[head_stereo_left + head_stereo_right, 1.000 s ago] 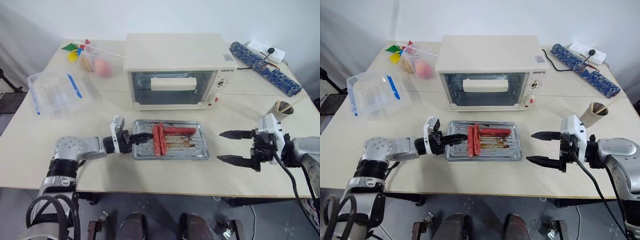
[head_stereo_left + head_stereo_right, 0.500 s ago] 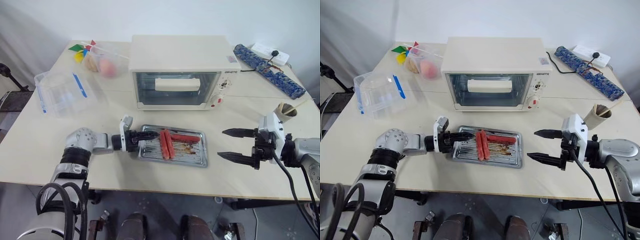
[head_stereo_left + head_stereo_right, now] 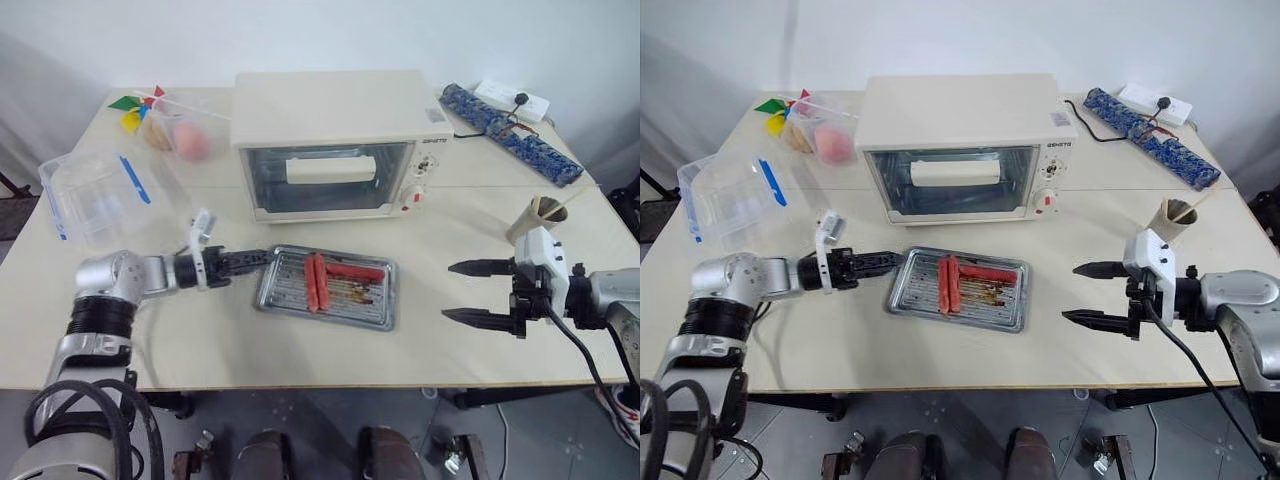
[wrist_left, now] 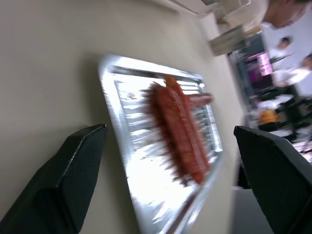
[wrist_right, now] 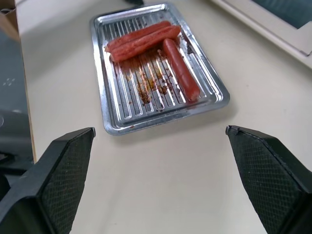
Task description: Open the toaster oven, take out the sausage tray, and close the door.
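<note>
The cream-white toaster oven (image 3: 330, 110) stands at the back of the table, its glass door (image 3: 325, 185) shut and the bar handle (image 3: 330, 168) level. In front of it the silver sausage tray (image 3: 275, 292) lies flat on the table with three reddish-brown sausages (image 3: 315, 282). My left gripper (image 3: 250, 259) is open just off the tray's left edge, with nothing held; in the left wrist view its fingers (image 4: 73, 170) stand wide apart before the tray (image 4: 127, 92). To the right of the tray my right gripper (image 3: 448, 292) hangs open and empty, facing the tray (image 5: 146, 105).
A clear plastic box with a blue clip (image 3: 95, 195) sits at the left, with a bag of food (image 3: 180, 135) behind it. A paper cup with sticks (image 3: 538, 215) stands at the right. A blue patterned strip (image 3: 510, 135) and a power strip (image 3: 510, 98) lie at the back right.
My left gripper has opened, let go of the tray's left edge, rolled and drawn back to the left. The tray stays on the table. The right gripper has kept still; the camera shifted.
</note>
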You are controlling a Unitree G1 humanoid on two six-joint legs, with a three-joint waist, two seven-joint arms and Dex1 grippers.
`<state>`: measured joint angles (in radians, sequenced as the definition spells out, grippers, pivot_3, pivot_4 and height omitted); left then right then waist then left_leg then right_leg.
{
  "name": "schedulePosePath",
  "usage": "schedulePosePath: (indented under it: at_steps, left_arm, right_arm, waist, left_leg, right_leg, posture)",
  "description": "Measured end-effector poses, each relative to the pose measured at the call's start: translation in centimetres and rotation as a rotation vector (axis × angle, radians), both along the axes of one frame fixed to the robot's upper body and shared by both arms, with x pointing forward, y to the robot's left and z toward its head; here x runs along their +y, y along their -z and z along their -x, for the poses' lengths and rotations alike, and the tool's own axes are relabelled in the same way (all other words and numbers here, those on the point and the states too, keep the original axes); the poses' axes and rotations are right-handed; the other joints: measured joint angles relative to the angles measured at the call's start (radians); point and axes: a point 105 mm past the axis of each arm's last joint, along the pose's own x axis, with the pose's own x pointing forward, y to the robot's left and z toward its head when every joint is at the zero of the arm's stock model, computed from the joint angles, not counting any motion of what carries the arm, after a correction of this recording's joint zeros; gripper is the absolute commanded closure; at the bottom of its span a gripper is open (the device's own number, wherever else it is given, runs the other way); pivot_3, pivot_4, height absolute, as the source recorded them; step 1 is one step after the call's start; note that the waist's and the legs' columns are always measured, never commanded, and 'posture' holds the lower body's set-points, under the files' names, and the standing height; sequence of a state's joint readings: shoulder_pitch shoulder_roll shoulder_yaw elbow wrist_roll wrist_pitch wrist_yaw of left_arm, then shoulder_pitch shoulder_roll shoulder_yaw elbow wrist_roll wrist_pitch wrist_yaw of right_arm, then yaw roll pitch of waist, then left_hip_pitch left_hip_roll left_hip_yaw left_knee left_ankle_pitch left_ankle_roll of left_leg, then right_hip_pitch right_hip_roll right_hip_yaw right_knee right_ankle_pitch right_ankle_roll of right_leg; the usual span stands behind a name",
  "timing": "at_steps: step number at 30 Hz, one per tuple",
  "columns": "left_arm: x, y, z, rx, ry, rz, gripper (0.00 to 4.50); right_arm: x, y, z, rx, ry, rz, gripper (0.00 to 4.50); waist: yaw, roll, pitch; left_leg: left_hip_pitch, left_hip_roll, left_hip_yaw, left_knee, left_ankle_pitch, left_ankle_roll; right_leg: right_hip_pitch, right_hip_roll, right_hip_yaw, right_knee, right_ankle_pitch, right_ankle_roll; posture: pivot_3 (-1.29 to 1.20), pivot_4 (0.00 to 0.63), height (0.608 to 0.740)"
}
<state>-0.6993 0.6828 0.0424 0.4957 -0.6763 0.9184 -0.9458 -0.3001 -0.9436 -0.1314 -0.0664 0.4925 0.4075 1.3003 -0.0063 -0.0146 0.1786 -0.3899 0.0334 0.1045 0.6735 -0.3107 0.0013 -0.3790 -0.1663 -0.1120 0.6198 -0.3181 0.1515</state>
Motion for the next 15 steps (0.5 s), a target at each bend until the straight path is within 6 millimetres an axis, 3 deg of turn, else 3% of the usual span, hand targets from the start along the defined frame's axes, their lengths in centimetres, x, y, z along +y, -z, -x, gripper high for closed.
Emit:
schedulePosePath:
  at_steps: [3, 5, 8, 10, 15]
  left_arm:
    - [1.7, -1.5, -0.1, -0.333, -0.031, -0.104, 0.02]
    - [2.9, -1.3, 0.7, -0.479, -0.011, -0.243, 0.02]
    - [4.1, 0.9, 3.4, -0.548, 0.138, -0.427, 0.02]
    - [3.9, 2.0, 4.6, -0.568, 0.230, -0.449, 0.02]
    - [4.3, 1.6, 4.8, -0.604, 0.231, -0.435, 0.02]
  right_arm:
    - [-0.2, 0.1, -0.5, -0.022, -0.013, 0.046, 0.00]
    - [-0.2, 0.4, -0.7, -0.024, -0.028, 0.071, 0.00]
    - [-0.6, 0.9, -0.9, -0.027, -0.020, 0.099, 0.00]
    - [-0.8, 1.1, -1.0, -0.031, -0.007, 0.111, 0.00]
    - [-1.6, 2.6, -0.9, -0.030, 0.053, 0.128, 0.00]
  waist:
    - [0.007, -0.001, 0.001]
    - [0.011, -0.001, 0.001]
    - [0.007, -0.001, 0.001]
    - [0.013, -0.001, 0.001]
    - [0.020, -0.001, 0.001]
  left_leg:
    - [-0.002, 0.000, -0.001, 0.000, 0.000, 0.000]
    - [-0.002, 0.000, -0.001, 0.000, -0.001, 0.000]
    - [-0.001, 0.000, 0.001, -0.001, -0.002, 0.001]
    - [-0.002, 0.000, 0.001, 0.000, -0.003, 0.001]
    - [-0.002, 0.001, 0.000, 0.000, -0.003, 0.002]
  right_leg:
    - [0.000, 0.000, -0.001, -0.001, 0.000, 0.000]
    - [0.000, 0.000, -0.002, -0.002, 0.000, 0.000]
    - [0.000, 0.000, -0.002, -0.003, 0.000, 0.000]
    - [0.000, 0.000, -0.003, -0.003, 0.000, 0.000]
    - [0.000, 0.000, -0.003, -0.003, 0.000, 0.001]
  posture:
    - [0.00, 0.150, 0.740]
    - [0.00, 0.150, 0.740]
    - [0.00, 0.150, 0.740]
    - [0.00, 0.150, 0.740]
    - [0.00, 0.150, 0.740]
